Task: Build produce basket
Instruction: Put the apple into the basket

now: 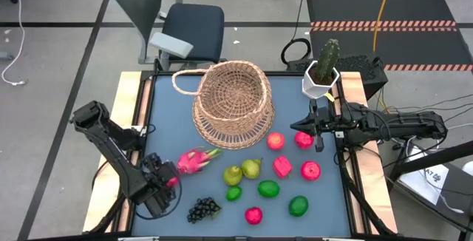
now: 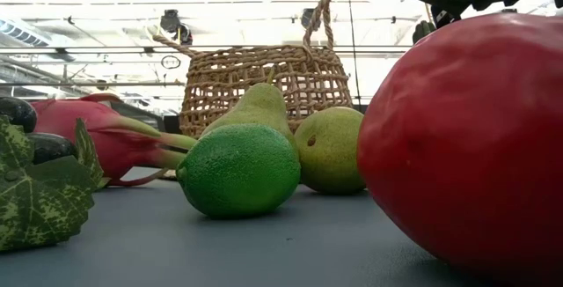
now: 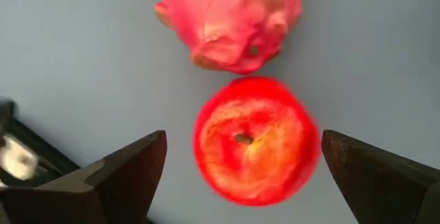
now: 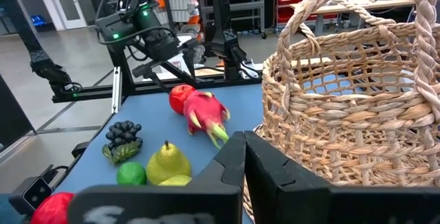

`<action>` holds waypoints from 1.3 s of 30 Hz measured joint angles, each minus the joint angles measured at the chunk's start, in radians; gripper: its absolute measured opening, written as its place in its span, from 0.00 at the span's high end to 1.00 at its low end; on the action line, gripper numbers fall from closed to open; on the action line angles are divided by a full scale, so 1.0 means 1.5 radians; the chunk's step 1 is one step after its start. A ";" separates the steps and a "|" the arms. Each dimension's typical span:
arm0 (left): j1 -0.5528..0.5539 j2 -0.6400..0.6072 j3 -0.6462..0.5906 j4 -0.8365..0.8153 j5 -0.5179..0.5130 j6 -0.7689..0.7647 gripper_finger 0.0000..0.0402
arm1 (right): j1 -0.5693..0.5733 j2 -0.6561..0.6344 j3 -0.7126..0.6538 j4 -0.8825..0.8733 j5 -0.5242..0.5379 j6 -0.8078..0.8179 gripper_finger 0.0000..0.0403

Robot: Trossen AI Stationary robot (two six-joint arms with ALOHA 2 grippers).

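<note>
basket (image 1: 233, 102) looks empty; all produce still outside it. left gripper (image 3: 240, 159) spread around an apple (image 3: 254, 140); right gripper (image 4: 242, 165) pressed together beside basket.

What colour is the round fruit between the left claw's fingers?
Red, with a yellow-orange patch around its stem dimple. The apple shows best in the left wrist view.
</note>
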 joint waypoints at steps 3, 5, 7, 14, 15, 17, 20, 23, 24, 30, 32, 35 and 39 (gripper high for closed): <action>0.005 0.000 0.000 0.000 0.031 0.095 0.03 | 0.000 0.000 0.000 -0.004 0.000 0.000 1.00; 0.018 0.000 0.000 0.000 0.052 0.071 0.03 | 0.000 0.000 0.000 -0.003 0.000 0.000 1.00; 0.035 0.000 0.001 -0.010 0.058 -0.003 0.03 | 0.000 0.000 0.000 -0.003 0.000 0.000 1.00; 0.090 0.000 0.001 -0.045 0.131 -0.207 0.03 | 0.000 0.001 0.000 -0.003 0.001 0.000 1.00; 0.098 0.000 0.001 -0.043 0.145 -0.218 0.03 | 0.000 0.001 0.000 -0.003 0.001 0.000 1.00; 0.118 0.000 0.001 -0.045 0.167 -0.229 0.03 | 0.000 0.001 0.000 -0.003 0.000 0.000 1.00; 0.160 -0.010 0.001 -0.045 0.181 -0.230 0.03 | 0.000 0.001 0.000 -0.003 0.000 0.000 1.00; 0.204 -0.026 0.001 -0.044 0.206 -0.240 0.03 | 0.000 0.001 0.000 -0.004 0.000 0.000 1.00; 0.214 -0.032 0.001 -0.044 0.213 -0.246 0.03 | 0.000 0.001 0.000 -0.004 0.000 0.000 1.00; 0.245 -0.047 0.001 -0.046 0.228 -0.297 0.03 | 0.000 0.002 -0.022 0.006 -0.015 -0.001 1.00; 0.246 -0.047 0.001 -0.043 0.235 -0.298 0.03 | 0.000 0.002 -0.029 0.005 -0.017 -0.007 1.00; 0.241 -0.047 0.001 -0.036 0.236 -0.317 0.03 | 0.000 0.002 -0.030 0.007 -0.018 -0.007 1.00; 0.222 -0.047 0.001 -0.036 0.227 -0.341 0.03 | 0.000 0.002 -0.030 0.007 -0.018 -0.011 1.00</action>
